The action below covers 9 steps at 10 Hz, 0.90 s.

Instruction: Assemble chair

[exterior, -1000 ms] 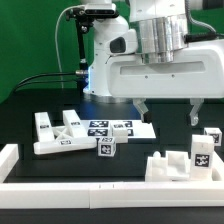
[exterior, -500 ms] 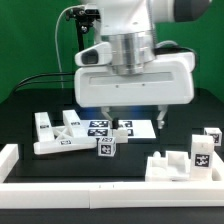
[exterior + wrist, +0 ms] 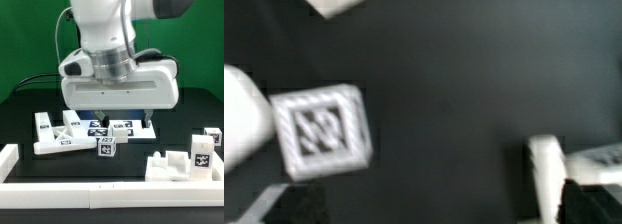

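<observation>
1. The arm has swung in from a side edge to the table's middle and dropped lower. The claw [image 3: 124, 120] hangs over the marker board [image 3: 128, 130], fingers apart and empty.
2. The chair pieces lie loose: a notched panel [image 3: 55, 138] towards one side edge, a small cube [image 3: 107, 150] mid-table, and blocks [image 3: 172, 166] near the front edge.
3. This looks like the reach for a first piece. The next move calls for settling squarely over one piece and closing.

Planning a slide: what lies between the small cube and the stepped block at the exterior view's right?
Only bare black table, seen in the exterior view.

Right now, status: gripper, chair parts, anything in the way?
Gripper open, empty, above marker board. Chair parts lie apart: small cube, notched panel. Nothing blocking seen.
</observation>
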Tool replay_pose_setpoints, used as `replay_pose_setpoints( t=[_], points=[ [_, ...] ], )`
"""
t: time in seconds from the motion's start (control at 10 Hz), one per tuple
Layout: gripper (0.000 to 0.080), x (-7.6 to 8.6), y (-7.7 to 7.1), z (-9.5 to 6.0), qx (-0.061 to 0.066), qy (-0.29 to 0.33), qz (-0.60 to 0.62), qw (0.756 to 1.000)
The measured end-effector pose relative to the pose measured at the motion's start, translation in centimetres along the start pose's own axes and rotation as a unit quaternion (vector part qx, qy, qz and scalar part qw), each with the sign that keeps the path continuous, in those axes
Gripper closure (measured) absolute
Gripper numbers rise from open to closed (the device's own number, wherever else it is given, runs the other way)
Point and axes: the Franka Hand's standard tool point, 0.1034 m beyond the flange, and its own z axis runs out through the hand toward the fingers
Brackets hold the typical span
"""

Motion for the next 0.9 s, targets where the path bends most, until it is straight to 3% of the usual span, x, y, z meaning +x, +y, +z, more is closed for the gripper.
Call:
replay_pose_setpoints(
  t=[0.1,0.2,0.3,0.5,0.6,0.7,0.8,0.9],
  points=[
    [0.0151,-0.4,0.4,-0.2,-0.013,-0.035,-0.008,0.999],
    [0.0151,0.2,0.3,-0.9,-0.011,-0.027,-0.029,0.999],
    [0.0151,-0.7,0.5,-0.7,-0.007,-0.065,-0.022,0.998],
    [0.0151,-0.2,0.7,-0.4,-0.008,-0.117,-0.018,0.993],
    [0.0151,-1.2,1.6,0.1,-0.019,-0.173,-0.031,0.984],
    [0.0151,-1.8,2.4,0.8,-0.045,-0.231,-0.037,0.971],
    [0.0151,-1.8,2.4,1.9,-0.075,-0.247,-0.045,0.965],
    [0.0151,-2.6,2.0,3.1,-0.092,-0.262,-0.034,0.96]
  ],
)
